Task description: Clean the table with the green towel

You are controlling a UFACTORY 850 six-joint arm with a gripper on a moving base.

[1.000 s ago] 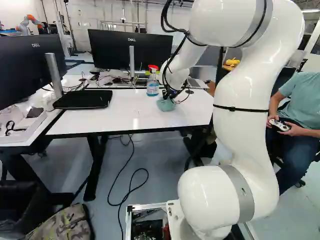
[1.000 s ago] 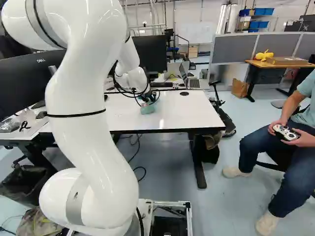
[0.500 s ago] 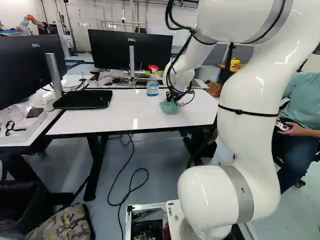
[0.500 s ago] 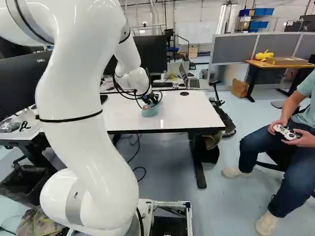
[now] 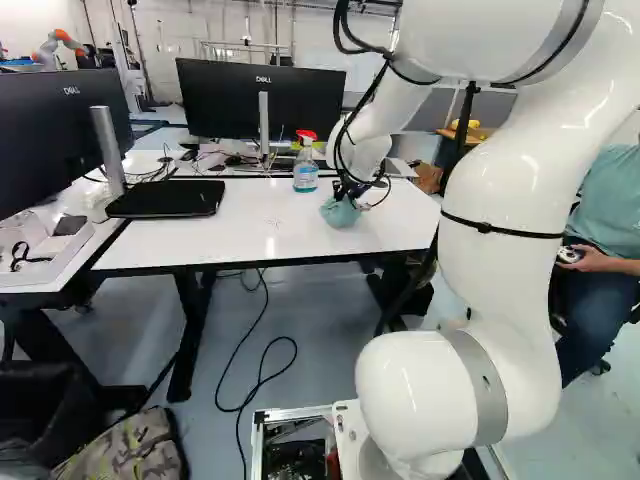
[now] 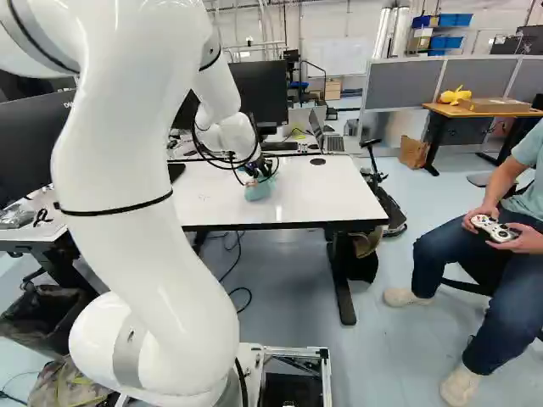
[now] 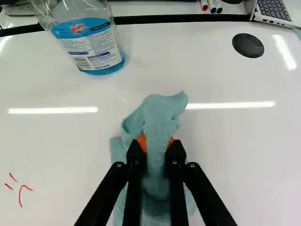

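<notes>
Wrist view: Jaws clasp the green towel (image 7: 160, 117) — unwiped red marks (image 7: 21, 192) dot the white counter (image 7: 225, 146) beside it, on the spray bottle (image 7: 96, 47) side.

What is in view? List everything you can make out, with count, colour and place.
towel: one, green, between the gripper's fingers
table: one, white-topped, ahead of the arm
spray bottle: one, clear, blue liquid, near table's far edge
marks: several, red, on tabletop
disc: one, black, on tabletop
markers: three, white, beyond table
open laptop: one, grey, beyond table
large monitors: two, black, left of and beyond table
bin: one, black, floor
bag: one, camouflage, floor
toy: one, yellow, wooden desk
another robot: one, white-orange, far off
arm: one, white
gripper: one, black, orange pads
</notes>
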